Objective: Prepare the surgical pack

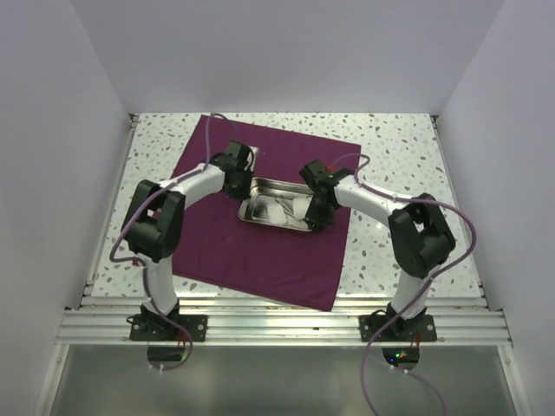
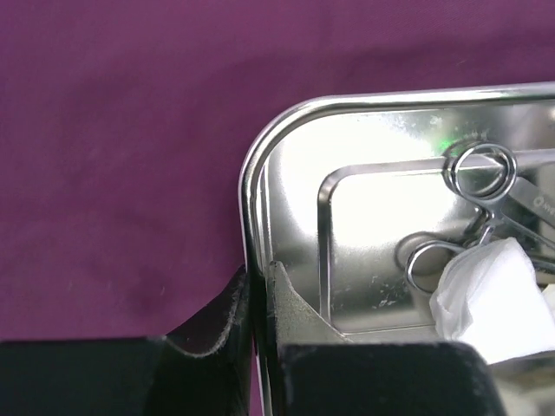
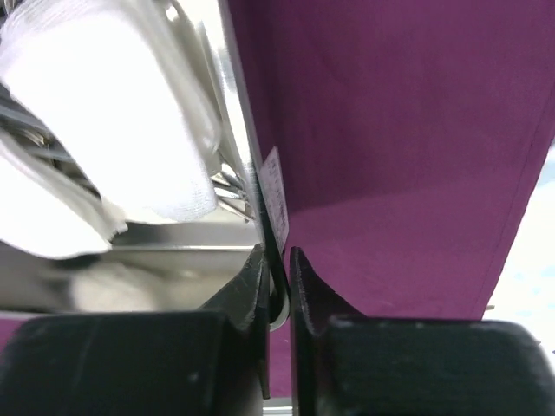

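Grippers: left gripper (image 2: 260, 279) and right gripper (image 3: 279, 260) each clamp an opposite end rim of the metal tray (image 2: 286, 117).
Purple cloth (image 1: 251, 251): spread flat, unfolded, on the speckled table (image 1: 390, 147).
Contents: white gauze (image 2: 486, 286) and ring-handled clamps (image 2: 479, 169) lie in the tray.
Progress: seemingly early; nothing wrapped yet.
Room: bare cloth all round the tray; its near corner reaches the table's front edge.

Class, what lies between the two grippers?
The metal tray, holding white gauze and ringed clamps, spans that gap, as the top view shows.
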